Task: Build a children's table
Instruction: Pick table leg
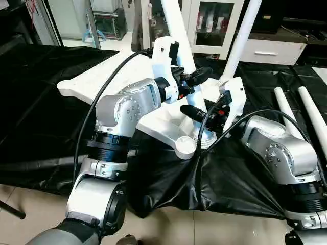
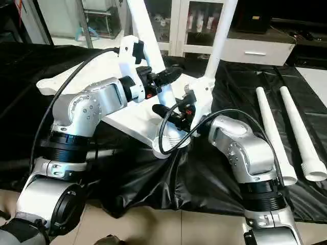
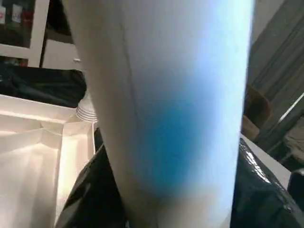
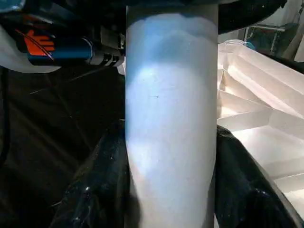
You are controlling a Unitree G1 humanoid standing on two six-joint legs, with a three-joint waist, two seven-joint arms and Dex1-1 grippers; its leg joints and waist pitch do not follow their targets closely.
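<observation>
The children's table tabletop (image 1: 97,81) lies upside down on the black cover, ribs up. One white leg (image 1: 176,30) is held tilted, its threaded end out of the near corner socket. My left gripper (image 1: 196,79) is shut around this leg partway up. My right gripper (image 1: 196,113) is shut on the same leg just below, close above the threaded end. In each wrist view the leg (image 3: 175,95) (image 4: 171,118) runs between black fingers (image 4: 99,180). A second leg (image 1: 240,41) stands upright in the far corner. Two loose legs (image 1: 286,109) (image 1: 312,115) lie to the right.
An empty round socket (image 1: 185,148) sits at the tabletop's nearest corner. The black cover (image 1: 168,189) hangs over the front edge above a tiled floor. White cabinets (image 1: 214,25) stand behind. Black cables (image 1: 97,112) loop over both forearms.
</observation>
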